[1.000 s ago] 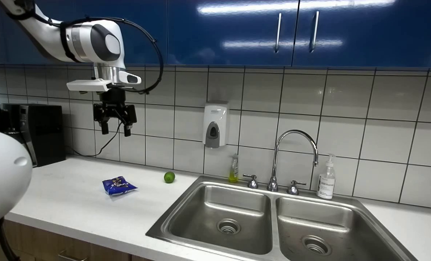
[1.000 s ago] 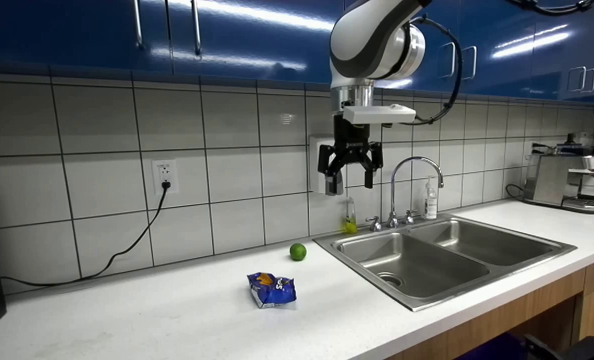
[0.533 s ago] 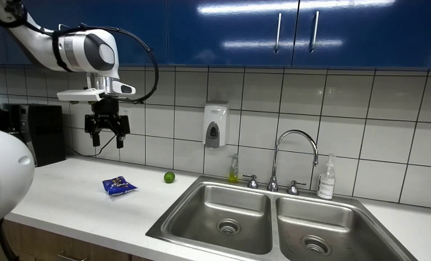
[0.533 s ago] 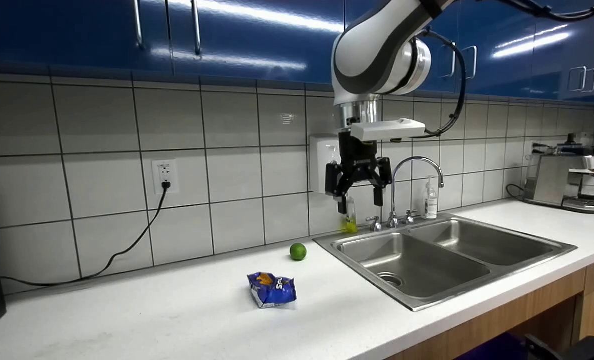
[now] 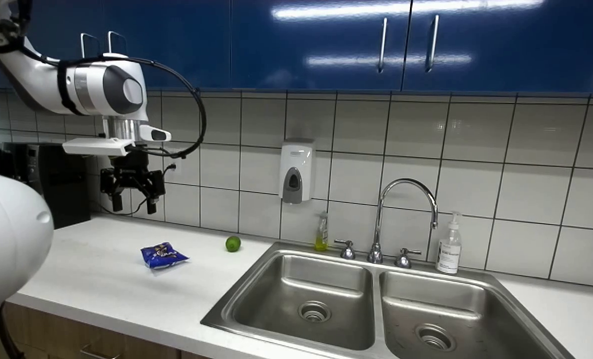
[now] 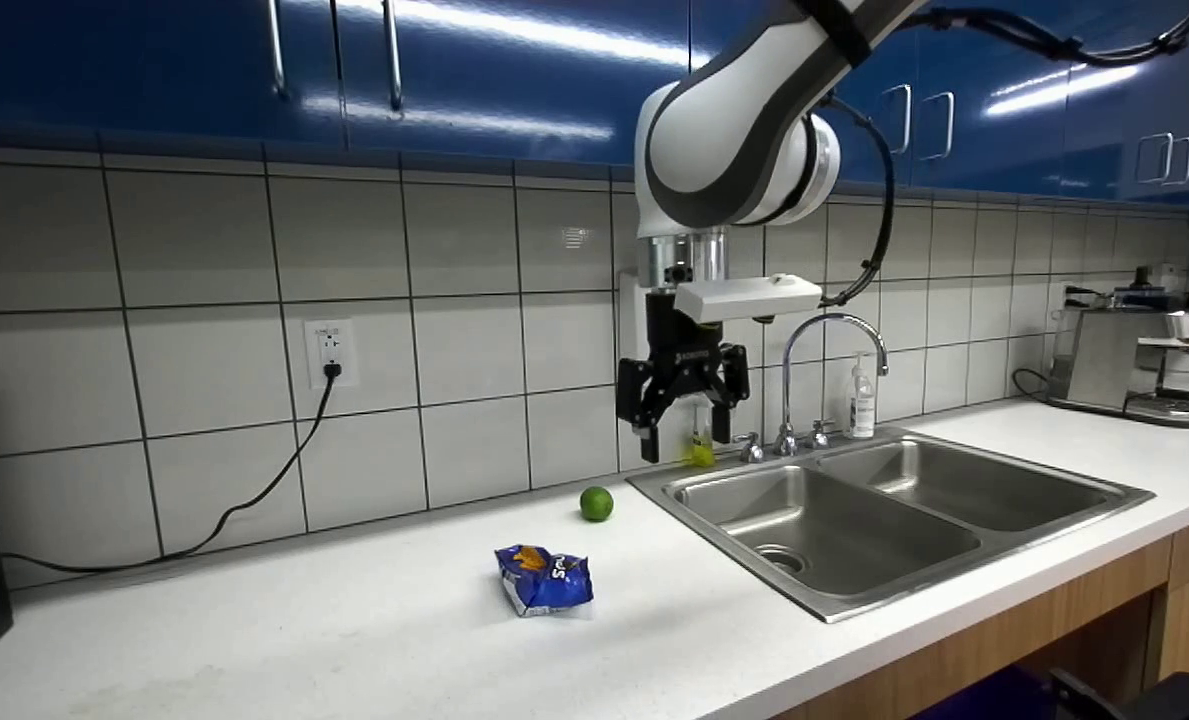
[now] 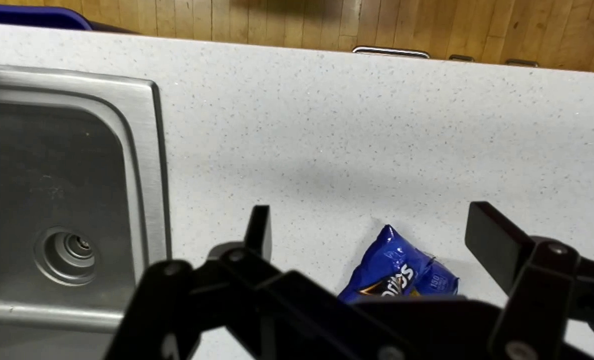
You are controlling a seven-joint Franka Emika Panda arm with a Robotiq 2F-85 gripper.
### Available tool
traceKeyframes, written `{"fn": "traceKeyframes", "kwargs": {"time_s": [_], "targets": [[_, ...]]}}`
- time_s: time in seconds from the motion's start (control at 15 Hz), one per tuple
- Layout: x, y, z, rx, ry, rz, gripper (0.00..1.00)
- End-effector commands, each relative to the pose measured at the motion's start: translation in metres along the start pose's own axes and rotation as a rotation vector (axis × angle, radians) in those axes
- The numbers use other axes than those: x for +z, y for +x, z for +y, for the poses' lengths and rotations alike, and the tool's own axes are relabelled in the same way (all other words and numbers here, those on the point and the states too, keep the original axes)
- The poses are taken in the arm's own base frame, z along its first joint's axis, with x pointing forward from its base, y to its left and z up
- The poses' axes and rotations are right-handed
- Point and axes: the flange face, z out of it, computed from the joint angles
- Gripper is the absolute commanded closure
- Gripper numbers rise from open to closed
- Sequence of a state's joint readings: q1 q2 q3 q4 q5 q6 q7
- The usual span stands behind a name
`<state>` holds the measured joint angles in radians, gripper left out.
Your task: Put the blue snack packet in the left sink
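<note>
The blue snack packet lies on the white counter left of the sinks; it is also in the exterior view. The left sink is a bare steel basin with a round drain; it also shows in the exterior view and at the left of the wrist view. My gripper hangs open, pointing down, well above the counter; it also shows in the exterior view. In the wrist view, the packet appears between the open fingers; its lower part is hidden by the gripper body. Nothing is held.
A green ball sits near the back wall between packet and sink. A faucet, a yellow bottle and a pump bottle stand behind the basins. A black appliance stands at the counter's far left. Blue cabinets hang above.
My gripper has moved down toward the counter and to the left in an exterior view, staying open. The packet, ball and sink have not moved.
</note>
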<state>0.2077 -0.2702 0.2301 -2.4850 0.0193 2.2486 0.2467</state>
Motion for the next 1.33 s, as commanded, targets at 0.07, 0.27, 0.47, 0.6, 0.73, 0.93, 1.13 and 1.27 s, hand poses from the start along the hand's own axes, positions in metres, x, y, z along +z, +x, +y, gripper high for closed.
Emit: {"fn": "traceKeyframes", "kwargs": {"time_s": [0.07,0.27,0.47,0.6,0.73,0.93,1.13,1.27], "targets": [[0.036,0.026,-0.026,-0.055,0.025,0.015,0.00],[0.057,0.047,-0.035,-0.067,0.031,0.023,0.00],[0.072,0.075,-0.041,-0.080,0.028,0.043,0.00],[0.080,0.093,-0.047,-0.096,0.024,0.048,0.00],[0.088,0.107,-0.053,-0.110,0.019,0.047,0.00],[0.100,0.128,-0.062,-0.125,0.013,0.046,0.00],[0.111,0.145,-0.073,-0.136,0.015,0.043,0.00],[0.118,0.155,-0.081,-0.142,0.017,0.046,0.00]]}}
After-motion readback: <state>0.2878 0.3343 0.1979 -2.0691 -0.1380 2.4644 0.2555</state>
